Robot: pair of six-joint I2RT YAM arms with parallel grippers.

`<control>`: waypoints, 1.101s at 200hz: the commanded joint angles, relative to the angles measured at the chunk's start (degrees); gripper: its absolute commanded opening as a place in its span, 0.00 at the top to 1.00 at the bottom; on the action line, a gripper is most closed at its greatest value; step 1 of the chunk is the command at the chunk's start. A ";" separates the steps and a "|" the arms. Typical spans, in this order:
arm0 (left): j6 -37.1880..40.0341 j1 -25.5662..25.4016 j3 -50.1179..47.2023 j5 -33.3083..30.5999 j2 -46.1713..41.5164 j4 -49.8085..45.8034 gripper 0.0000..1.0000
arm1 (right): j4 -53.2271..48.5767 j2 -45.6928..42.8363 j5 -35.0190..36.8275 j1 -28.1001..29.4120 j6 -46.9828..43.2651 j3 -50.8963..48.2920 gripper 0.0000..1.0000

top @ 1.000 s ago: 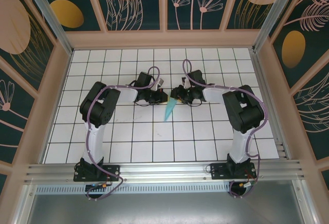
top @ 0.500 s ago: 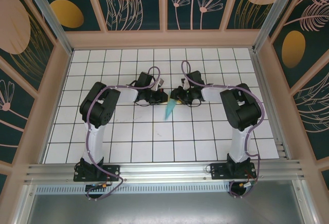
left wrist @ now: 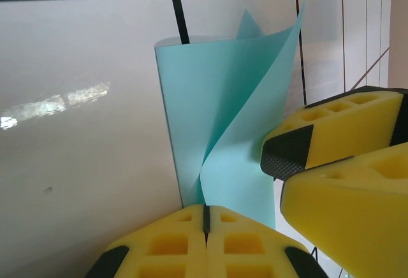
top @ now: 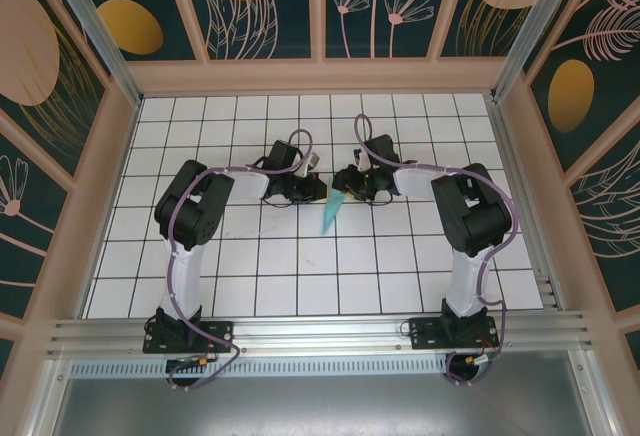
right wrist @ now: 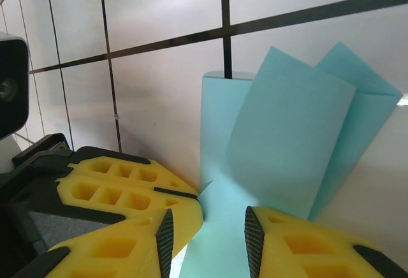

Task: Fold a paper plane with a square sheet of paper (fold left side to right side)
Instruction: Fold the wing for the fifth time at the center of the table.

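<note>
Paper plane [top: 330,213], turquoise, lies on the white gridded table [top: 300,266], its point aimed back toward the arm bases. At the plane's far end both arms meet, left gripper [top: 318,193] just to its left, right gripper [top: 343,194] just to its right, their dark bodies covering that end from above. The left wrist view opens it up: left gripper [left wrist: 205,209] clamped tight on the plane's lower edge, flaps curling upright. From the right wrist, right gripper [right wrist: 208,217] stands partly open, paper lying loose in the gap. Beyond the plane, flowered wall panels [top: 250,6].
</note>
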 commanded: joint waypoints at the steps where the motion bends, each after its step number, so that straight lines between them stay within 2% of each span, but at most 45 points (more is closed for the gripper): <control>1: 2.20 0.96 -1.76 -7.03 0.80 -2.96 1.00 | -0.85 -0.50 0.14 -0.01 -1.56 2.13 0.62; 131: 2.31 1.30 -3.70 -7.35 -1.64 -2.35 1.00 | -6.14 5.81 4.91 0.08 -2.43 2.40 0.66; 158: 1.71 2.34 -5.73 -6.26 -5.32 -1.15 0.80 | -7.64 6.16 5.78 0.08 -2.49 2.31 0.66; 190: 2.26 2.80 -8.01 -4.69 -11.13 -1.17 0.75 | -8.03 6.91 5.96 0.08 -2.40 2.66 0.67; 220: 2.90 2.80 -12.48 -3.36 -17.96 -1.14 0.75 | -7.98 6.96 6.05 0.10 -2.31 2.80 0.67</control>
